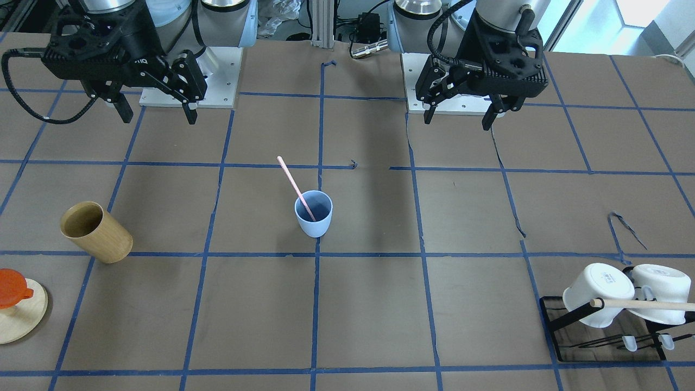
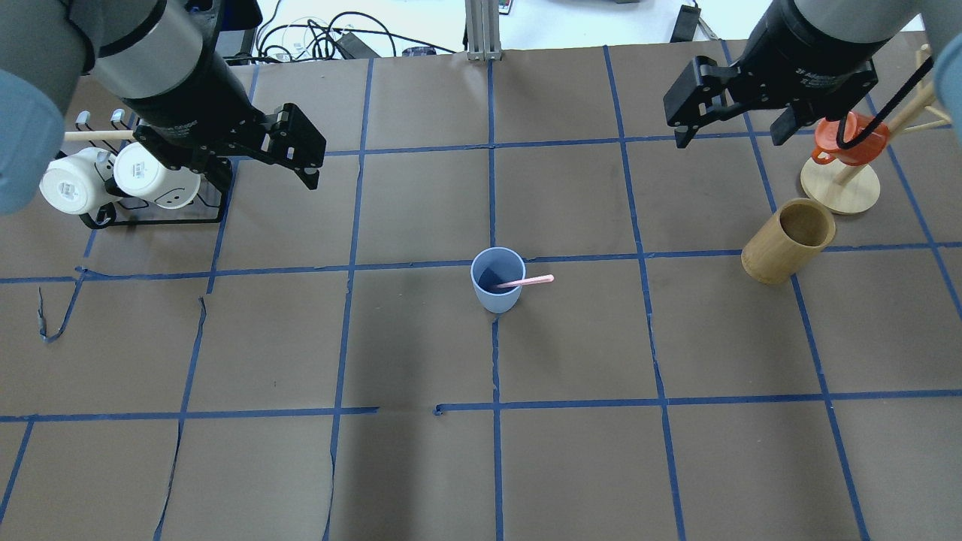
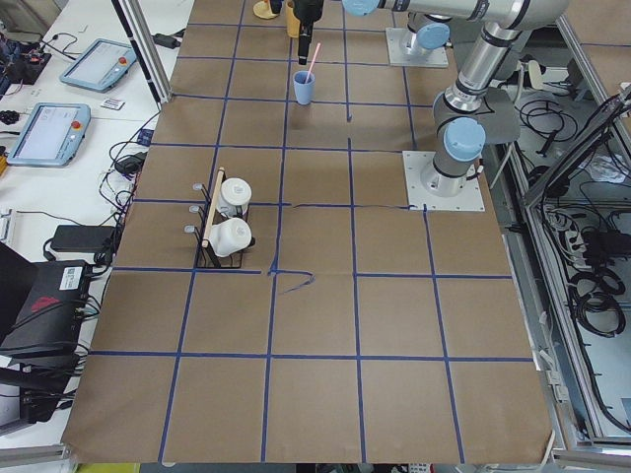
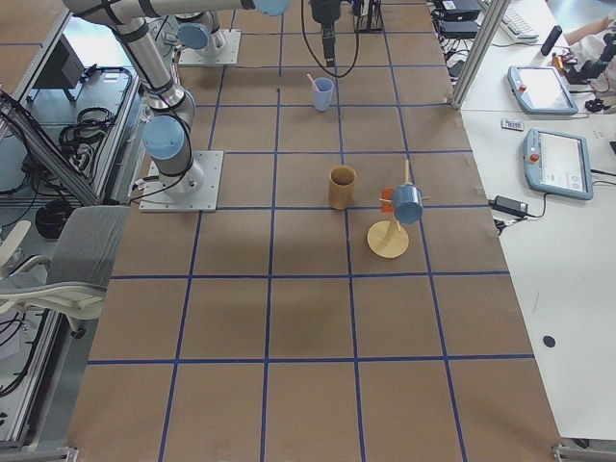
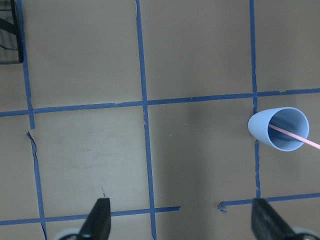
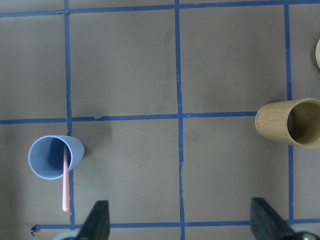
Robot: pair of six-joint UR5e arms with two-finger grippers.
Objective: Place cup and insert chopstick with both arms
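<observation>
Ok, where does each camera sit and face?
Front-facing: across the table, facing robot; left gripper, right gripper.
Overhead: behind robot, looking down; both arms.
Exterior left: robot's left table end; left arm nearest.
Exterior right: opposite end; right arm nearest.
Left wrist: straight down; its fingertips.
Right wrist: same; its fingertips.
All show the blue cup.

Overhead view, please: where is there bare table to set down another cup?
The whole near row of squares, below the blue cup, is bare. So are the squares between it and the mug rack, and between it and the bamboo cup. Crowded: the rack's far-left corner, and the far right by the wooden stand.
</observation>
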